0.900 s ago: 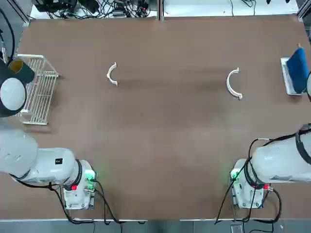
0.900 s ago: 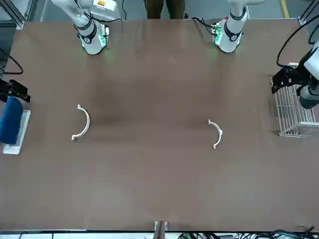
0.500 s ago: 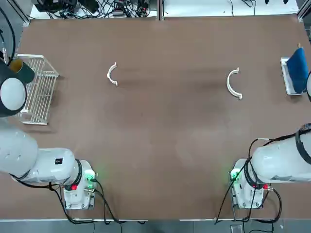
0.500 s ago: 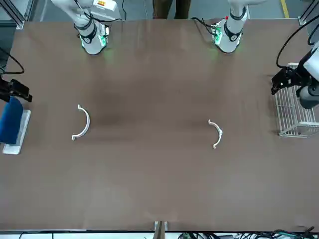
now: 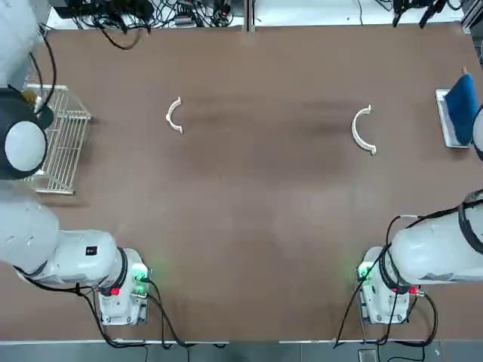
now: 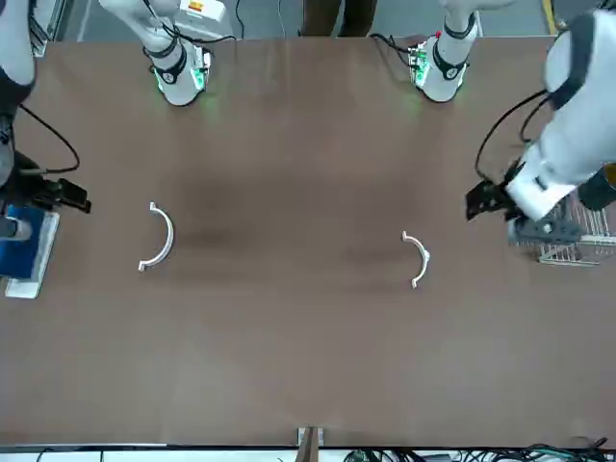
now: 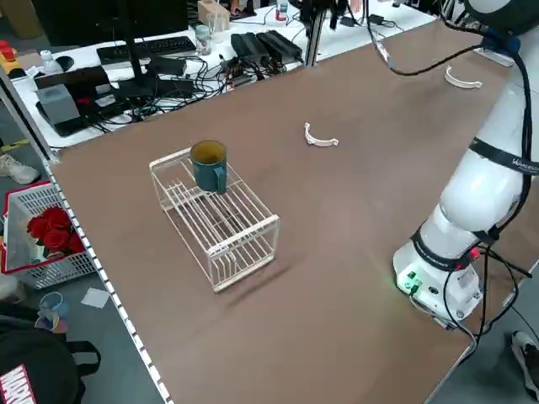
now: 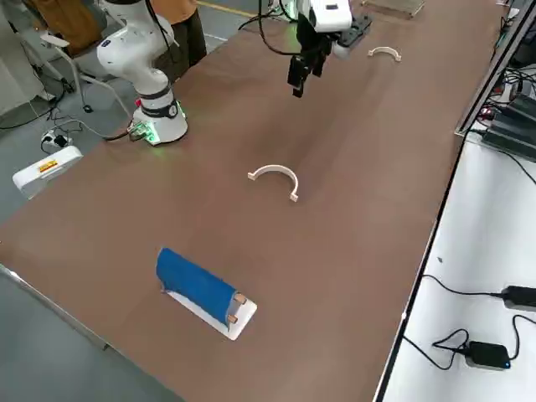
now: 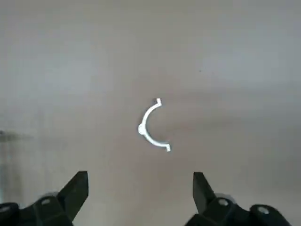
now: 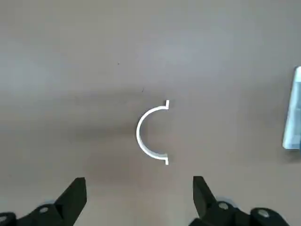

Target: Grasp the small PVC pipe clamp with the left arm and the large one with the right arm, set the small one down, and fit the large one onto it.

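Top view: the small white plastic C-shaped pipe clamp (image 5: 174, 116) is seen lying flat on the brown table (image 5: 249, 219), just beside the white wire rack (image 5: 59, 140) toward the table's middle. The larger white plastic C-shaped clamp (image 5: 363, 130) lies well apart from the small clamp, near the blue roll on its white tray (image 5: 459, 105). Neither clamp is touched.

Front view: the left gripper (image 6: 484, 200) is held above the table between the wire rack (image 6: 568, 231) and the small clamp (image 6: 417, 258), apart from both. The right gripper (image 6: 65, 197) is held just beside the blue roll (image 6: 19, 239), apart from the larger clamp (image 6: 159, 238).

Left side view: a teal mug (image 7: 209, 165) is seen standing on top of the wire rack (image 7: 221, 220); the small clamp (image 7: 319, 137) lies beyond it.

Left wrist view: the left gripper (image 9: 140, 195) is spread wide and empty, with the small clamp (image 9: 151, 125) lying on the table beyond its fingertips (image 9: 79, 184).

Right wrist view: the right gripper (image 10: 139, 197) is likewise spread and empty, with the larger clamp (image 10: 149, 133) lying beyond its fingertips (image 10: 199, 187).
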Robot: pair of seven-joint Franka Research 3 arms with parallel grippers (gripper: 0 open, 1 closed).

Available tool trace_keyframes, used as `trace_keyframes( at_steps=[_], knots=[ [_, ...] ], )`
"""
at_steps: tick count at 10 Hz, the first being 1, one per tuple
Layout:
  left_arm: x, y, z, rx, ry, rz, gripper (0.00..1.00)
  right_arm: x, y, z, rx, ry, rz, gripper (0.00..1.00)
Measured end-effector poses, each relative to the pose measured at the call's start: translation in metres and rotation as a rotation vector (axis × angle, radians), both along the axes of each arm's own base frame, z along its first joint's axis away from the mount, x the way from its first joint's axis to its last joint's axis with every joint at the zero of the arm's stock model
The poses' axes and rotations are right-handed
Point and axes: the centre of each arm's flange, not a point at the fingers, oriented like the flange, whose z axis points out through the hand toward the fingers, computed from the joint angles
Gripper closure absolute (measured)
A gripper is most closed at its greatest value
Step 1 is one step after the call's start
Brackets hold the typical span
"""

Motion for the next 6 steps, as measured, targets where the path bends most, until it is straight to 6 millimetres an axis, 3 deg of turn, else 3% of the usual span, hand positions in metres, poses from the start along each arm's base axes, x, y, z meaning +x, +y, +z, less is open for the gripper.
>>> trace_keyframes(
  at_steps=[2,4,6],
  knots=[
    [-0.012,-0.018,-0.057,0.037,-0.004,0.037,0.04,-0.001,0.004,-0.041,0.001,0.030,-0.003,0.00],
    [-0.027,-0.024,-0.120,0.059,0.002,0.063,0.08,-0.005,0.013,-0.100,-0.002,0.015,-0.003,0.00],
    [-0.029,-0.030,-0.169,0.104,0.026,0.091,0.11,-0.016,0.017,-0.160,-0.005,-0.015,-0.021,0.03]
  ],
)
